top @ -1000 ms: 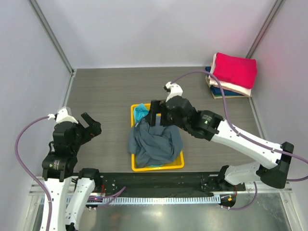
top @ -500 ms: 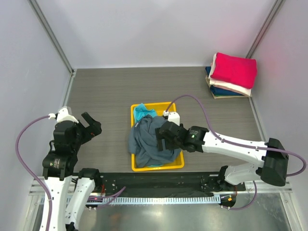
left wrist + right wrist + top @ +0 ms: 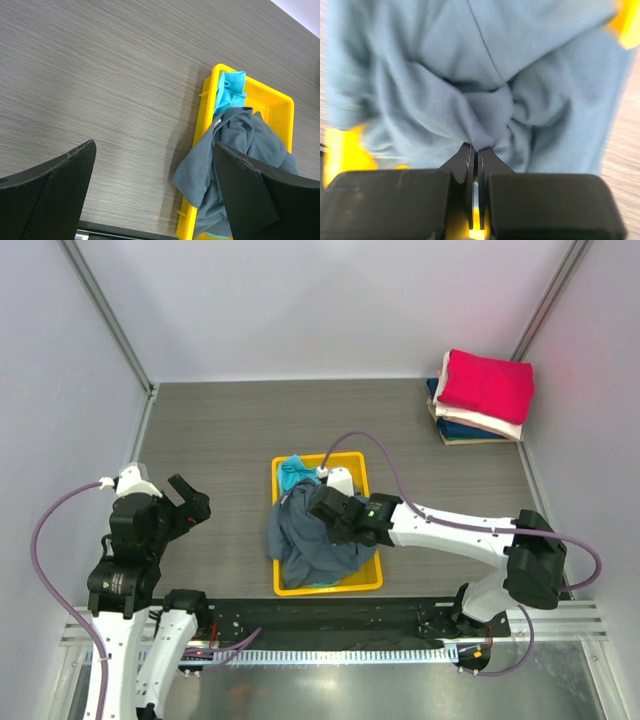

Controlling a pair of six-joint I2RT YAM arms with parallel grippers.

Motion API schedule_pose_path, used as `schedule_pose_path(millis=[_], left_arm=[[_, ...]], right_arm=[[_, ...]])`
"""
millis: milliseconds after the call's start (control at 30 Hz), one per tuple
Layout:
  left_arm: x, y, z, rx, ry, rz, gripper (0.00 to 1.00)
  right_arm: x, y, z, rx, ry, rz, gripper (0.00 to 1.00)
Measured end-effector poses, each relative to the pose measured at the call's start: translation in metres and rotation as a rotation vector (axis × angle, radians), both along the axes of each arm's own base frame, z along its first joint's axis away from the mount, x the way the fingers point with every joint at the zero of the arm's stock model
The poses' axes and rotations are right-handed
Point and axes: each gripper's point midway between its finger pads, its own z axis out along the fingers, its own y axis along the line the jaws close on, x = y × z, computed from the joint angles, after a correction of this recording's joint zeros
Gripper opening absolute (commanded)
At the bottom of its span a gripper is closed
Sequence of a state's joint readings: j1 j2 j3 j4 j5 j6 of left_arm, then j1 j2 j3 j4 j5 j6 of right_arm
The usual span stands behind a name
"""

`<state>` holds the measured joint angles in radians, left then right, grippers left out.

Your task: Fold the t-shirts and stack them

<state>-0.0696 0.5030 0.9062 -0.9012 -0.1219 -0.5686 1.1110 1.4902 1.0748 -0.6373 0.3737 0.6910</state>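
A crumpled slate grey-blue t-shirt (image 3: 298, 542) (image 3: 239, 137) fills the yellow bin (image 3: 352, 457) and hangs over its left rim. Underneath it, at the bin's far end, a bright teal t-shirt (image 3: 291, 474) (image 3: 231, 88) peeks out. My right gripper (image 3: 331, 519) (image 3: 477, 149) is down in the bin, shut on a pinched fold of the grey-blue t-shirt (image 3: 485, 75). To the left of the bin my left gripper (image 3: 186, 502) (image 3: 154, 145) hovers open over bare table, holding nothing. Folded crimson (image 3: 489, 383), cream (image 3: 482, 422) and navy (image 3: 456, 432) t-shirts are stacked at the back right.
The yellow bin (image 3: 213, 95) sits at the table's middle front, its yellow showing past the cloth (image 3: 344, 150) in the right wrist view. Grey walls close in the table on three sides. A black rail runs along the near edge.
My right arm came down into the bin, and its jaws went from open to shut on the grey-blue t-shirt. The left arm has not moved.
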Motion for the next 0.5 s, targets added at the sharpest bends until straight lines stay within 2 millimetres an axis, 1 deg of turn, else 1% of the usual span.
schedule_pose_path(millis=[67, 100, 133, 167, 200, 233, 267, 300, 333, 367, 400, 433, 467, 500], left_arm=[[0.0, 0.0, 0.0, 0.0, -0.002, 0.0, 1.0], [0.0, 0.0, 0.0, 0.0, -0.003, 0.0, 1.0], [0.0, 0.0, 0.001, 0.0, -0.004, 0.0, 1.0], [-0.001, 0.0, 0.001, 0.0, -0.005, 0.0, 1.0], [-0.001, 0.0, 0.001, 0.0, -0.006, 0.0, 1.0], [-0.001, 0.0, 0.001, -0.001, -0.008, 0.0, 1.0], [-0.001, 0.0, 0.002, -0.001, -0.01, 0.0, 1.0], [-0.001, 0.0, 0.002, -0.001, -0.011, -0.001, 1.0], [-0.001, 0.0, 0.002, -0.002, -0.015, -0.003, 1.0], [0.0, -0.001, 0.002, -0.004, -0.016, -0.007, 1.0], [0.001, -0.003, 0.001, -0.007, -0.017, -0.014, 0.99], [0.001, -0.005, 0.001, -0.012, -0.015, -0.024, 0.98], [0.002, -0.008, 0.0, -0.019, -0.01, -0.039, 0.95], [0.004, -0.011, -0.002, -0.027, -0.002, -0.058, 0.94]], right_arm=[[0.01, 0.008, 0.033, 0.017, -0.048, 0.004, 0.01], [0.017, 0.013, 0.056, 0.035, -0.082, 0.004, 0.01], [0.026, 0.019, 0.09, 0.074, -0.135, -0.003, 0.01], [0.033, 0.021, 0.121, 0.097, -0.186, -0.012, 0.01], [0.04, 0.022, 0.158, 0.139, -0.247, -0.025, 0.01], [0.047, 0.016, 0.209, 0.196, -0.33, -0.055, 0.01], [0.05, 0.005, 0.248, 0.243, -0.396, -0.085, 0.01], [0.051, -0.011, 0.289, 0.303, -0.469, -0.127, 0.01], [0.049, -0.03, 0.322, 0.357, -0.529, -0.166, 0.01], [0.043, -0.058, 0.352, 0.412, -0.586, -0.214, 0.01], [0.036, -0.085, 0.372, 0.45, -0.627, -0.255, 0.01], [0.026, -0.12, 0.391, 0.499, -0.671, -0.308, 0.01], [0.019, -0.143, 0.396, 0.517, -0.693, -0.344, 0.01], [0.01, -0.173, 0.399, 0.541, -0.713, -0.392, 0.01]])
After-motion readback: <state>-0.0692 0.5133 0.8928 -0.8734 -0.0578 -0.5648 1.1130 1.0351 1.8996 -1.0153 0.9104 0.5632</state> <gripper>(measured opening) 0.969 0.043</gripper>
